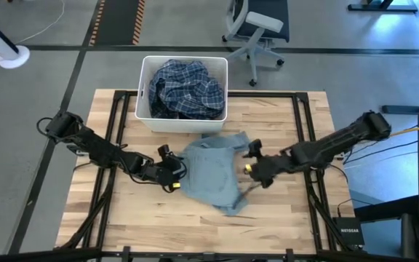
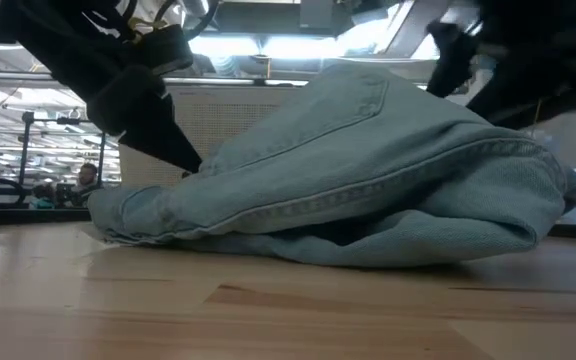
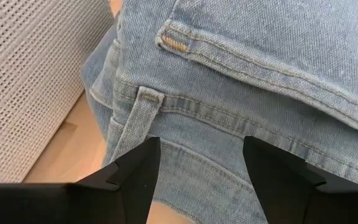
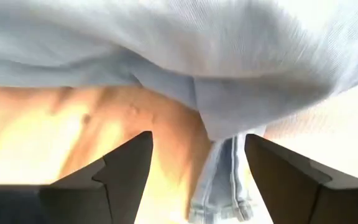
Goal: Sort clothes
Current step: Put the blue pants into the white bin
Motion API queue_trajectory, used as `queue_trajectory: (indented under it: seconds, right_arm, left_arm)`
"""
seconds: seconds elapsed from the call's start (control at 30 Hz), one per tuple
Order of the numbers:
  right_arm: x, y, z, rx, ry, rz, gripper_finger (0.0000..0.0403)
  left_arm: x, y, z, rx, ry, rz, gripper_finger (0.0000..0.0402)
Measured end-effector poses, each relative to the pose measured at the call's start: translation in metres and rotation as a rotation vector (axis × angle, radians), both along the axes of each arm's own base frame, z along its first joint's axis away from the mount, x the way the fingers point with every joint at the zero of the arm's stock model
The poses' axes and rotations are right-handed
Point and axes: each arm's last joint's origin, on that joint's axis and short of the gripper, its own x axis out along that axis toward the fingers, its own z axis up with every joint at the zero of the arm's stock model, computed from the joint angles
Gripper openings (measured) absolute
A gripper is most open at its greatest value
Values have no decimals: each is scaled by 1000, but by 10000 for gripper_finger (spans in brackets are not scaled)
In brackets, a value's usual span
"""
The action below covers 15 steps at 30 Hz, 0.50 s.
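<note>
Denim, pale blue, lies heaped at the middle of the wooden table: from above, the denim piece sits just in front of the white bin, its nearest edge close to the bin's front wall. Inside that bin is the navy-white plaid shirt, bunched up and filling most of it. The left gripper is at the denim's left edge, and the right gripper at its right edge, so the garment lies between the two.

At table height the denim piece is a rumpled mound resting on the boards, a back pocket facing up. One dark arm comes down to its left edge and another hangs over its right; the bin's perforated wall shows pale behind the heap.

Past the left wrist, the two dark fingers stand spread apart (nothing between them), just short of the denim piece, whose belt loop and orange stitching face the camera. The bin shows beside it.

Past the right wrist, the fingers are likewise spread and empty, with the denim piece hanging close above them and a seamed strip trailing onto the table.
</note>
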Motion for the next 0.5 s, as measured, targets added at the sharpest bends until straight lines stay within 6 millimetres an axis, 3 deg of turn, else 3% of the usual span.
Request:
queue_trajectory:
  seconds: [0.23, 0.5]
  right_arm:
    - [-18, 36, 5, -162, -135, 160, 275]
    - [-8, 45, -15, -486, -13, 427, 275]
  left_arm:
    - [3, -1, 3, -15, -40, 0, 226]
    - [7, -2, 7, -22, -97, -15, 226]
